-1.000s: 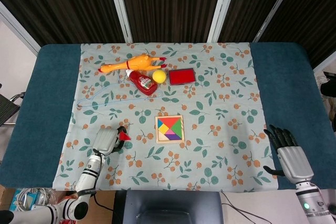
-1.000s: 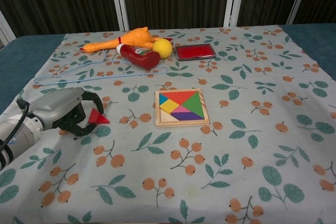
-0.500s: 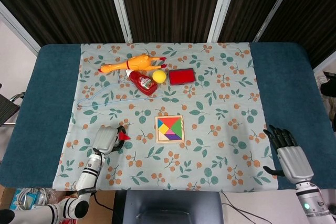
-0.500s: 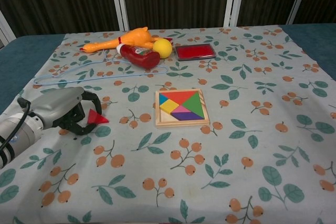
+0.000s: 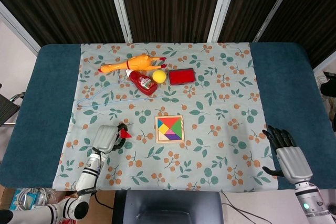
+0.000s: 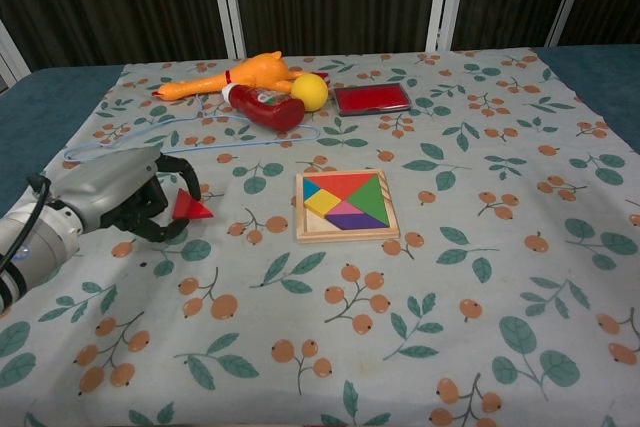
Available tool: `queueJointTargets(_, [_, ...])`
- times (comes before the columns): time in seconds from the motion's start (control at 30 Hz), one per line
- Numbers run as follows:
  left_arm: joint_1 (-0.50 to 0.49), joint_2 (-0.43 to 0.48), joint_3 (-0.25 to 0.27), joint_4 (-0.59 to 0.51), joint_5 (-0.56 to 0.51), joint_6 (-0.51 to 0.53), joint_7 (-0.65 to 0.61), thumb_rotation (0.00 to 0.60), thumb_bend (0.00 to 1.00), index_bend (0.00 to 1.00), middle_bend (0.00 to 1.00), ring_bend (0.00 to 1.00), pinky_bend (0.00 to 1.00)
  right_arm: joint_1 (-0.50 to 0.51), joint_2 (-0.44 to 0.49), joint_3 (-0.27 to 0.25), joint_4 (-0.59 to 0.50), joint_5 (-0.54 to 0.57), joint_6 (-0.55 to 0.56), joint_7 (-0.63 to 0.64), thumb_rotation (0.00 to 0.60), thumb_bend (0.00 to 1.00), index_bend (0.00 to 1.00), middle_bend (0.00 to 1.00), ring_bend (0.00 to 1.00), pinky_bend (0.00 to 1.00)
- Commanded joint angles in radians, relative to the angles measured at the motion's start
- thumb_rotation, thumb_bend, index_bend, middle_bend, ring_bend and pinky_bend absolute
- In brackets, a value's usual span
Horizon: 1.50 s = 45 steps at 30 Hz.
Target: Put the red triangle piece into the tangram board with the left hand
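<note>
Chest view: your left hand (image 6: 110, 197) is pinching the red triangle (image 6: 190, 208) at its fingertips, holding it over the cloth well left of the tangram board (image 6: 345, 205), while your right hand (image 5: 286, 153) is idling far right, fingers apart, empty.

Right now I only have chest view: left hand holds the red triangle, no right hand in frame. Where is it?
Observer: Head view shows the right hand at the near right corner, over the blue table cover, off the floral cloth.
Operator: Holding anything?
Observer: No. Its fingers are apart with nothing in them.
Operator: Close to the board?
Observer: No. The tangram board sits mid-cloth, well to its left. The left hand with the red triangle piece is on the board's far side from it.
</note>
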Motion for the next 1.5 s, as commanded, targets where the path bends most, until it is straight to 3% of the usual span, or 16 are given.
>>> queueJointTargets(0.03, [-0.003, 0.001, -0.002, -0.024, 0.014, 0.009, -0.006, 0.6, 0.38, 0.69, 1.0, 1.0, 1.0, 0.001, -0.001, 0.0, 0.0, 0.0, -0.001, 0.0, 0.6, 0.15, 0.0, 0.0, 0.0, 0.0])
queueJointTargets(0.1, [-0.027, -0.008, -0.023, -0.078, 0.018, 0.008, 0.02, 0.6, 0.38, 0.68, 1.0, 1.0, 1.0, 0.005, -0.002, -0.003, -0.001, -0.004, -0.009, 0.001, 0.6, 0.15, 0.0, 0.0, 0.0, 0.0])
queueJointTargets(0.37, [-0.11, -0.039, -0.104, -0.195, -0.13, -0.024, 0.215, 0.6, 0.38, 0.68, 1.0, 1.0, 1.0, 0.013, 0.009, -0.007, -0.002, -0.013, -0.02, 0.03, 0.6, 0.15, 0.0, 0.0, 0.0, 0.0])
queueJointTargets(0.73, [-0.179, -0.135, -0.116, -0.191, -0.285, 0.003, 0.386, 0.6, 0.38, 0.66, 1.0, 1.0, 1.0, 0.013, 0.03, -0.012, -0.005, -0.03, -0.012, 0.073, 0.6, 0.15, 0.0, 0.0, 0.0, 0.0])
queueJointTargets(1.5, [-0.251, -0.256, -0.129, -0.059, -0.33, 0.014, 0.392, 0.6, 0.38, 0.63, 1.0, 1.0, 1.0, 0.013, 0.058, -0.016, -0.008, -0.034, -0.011, 0.123, 0.6, 0.15, 0.0, 0.0, 0.0, 0.0])
